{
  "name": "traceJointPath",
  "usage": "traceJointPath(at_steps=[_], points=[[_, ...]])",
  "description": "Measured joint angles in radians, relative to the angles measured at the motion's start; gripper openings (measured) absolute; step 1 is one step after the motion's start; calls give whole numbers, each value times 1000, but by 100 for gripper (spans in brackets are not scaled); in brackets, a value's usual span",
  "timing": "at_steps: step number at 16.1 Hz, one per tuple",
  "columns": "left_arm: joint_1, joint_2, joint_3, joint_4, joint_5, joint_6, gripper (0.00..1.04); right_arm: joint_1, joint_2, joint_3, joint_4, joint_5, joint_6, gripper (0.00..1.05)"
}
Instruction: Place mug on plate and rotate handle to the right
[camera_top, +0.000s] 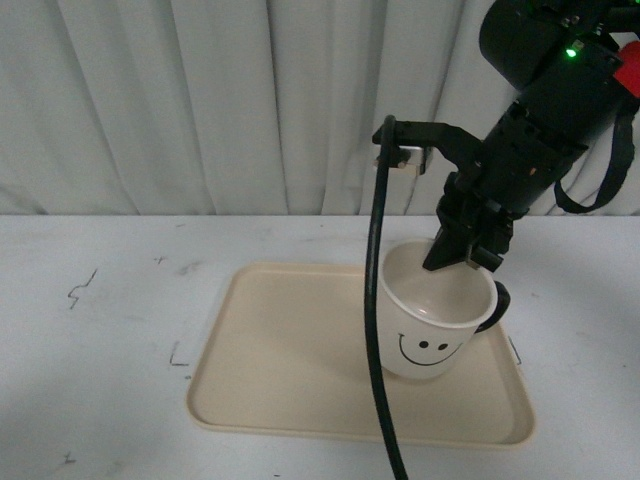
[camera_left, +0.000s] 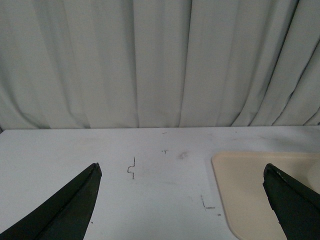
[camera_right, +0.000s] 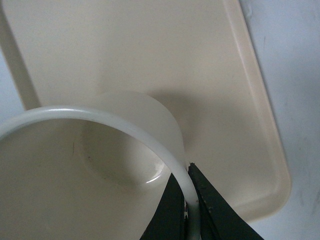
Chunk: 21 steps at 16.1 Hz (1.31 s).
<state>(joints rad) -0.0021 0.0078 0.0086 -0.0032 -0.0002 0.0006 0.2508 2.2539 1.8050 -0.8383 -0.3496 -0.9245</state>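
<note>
The white mug (camera_top: 432, 328) with a black smiley face is held tilted over the right part of the beige plate (camera_top: 290, 350). Its black handle (camera_top: 497, 305) points to the right and slightly back. My right gripper (camera_top: 462, 262) comes down from above and is shut on the mug's far rim, one finger inside and one outside. From the right wrist, the rim (camera_right: 165, 150) shows pinched between the black fingers (camera_right: 212, 205), with the plate (camera_right: 150, 50) underneath. My left gripper (camera_left: 182, 172) is open over bare table, the plate's corner (camera_left: 245, 175) by one finger.
A black cable (camera_top: 375, 300) hangs in front of the mug and across the plate. White table (camera_top: 100, 340) with small pen marks lies left of the plate. A grey curtain (camera_top: 200, 100) closes the back.
</note>
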Motion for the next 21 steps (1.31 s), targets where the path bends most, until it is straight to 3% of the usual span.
traceJointPath(at_steps=[5,15,16,18,19,21], points=[[0,0,0,0,0,0,98,91,135,153,-93,14,56,3],[0,0,0,0,0,0,98,129,175,199,-143,63,61,3],[0,0,0,0,0,0,98,129,175,199,-142,63,60,7],[0,0,0,0,0,0,98,127,169,194,-99,-5,61,33],[0,0,0,0,0,0,98,120,117,142,-27,-111,73,47],[0,0,0,0,0,0,98,109,-55,-11,175,-298,144,66]])
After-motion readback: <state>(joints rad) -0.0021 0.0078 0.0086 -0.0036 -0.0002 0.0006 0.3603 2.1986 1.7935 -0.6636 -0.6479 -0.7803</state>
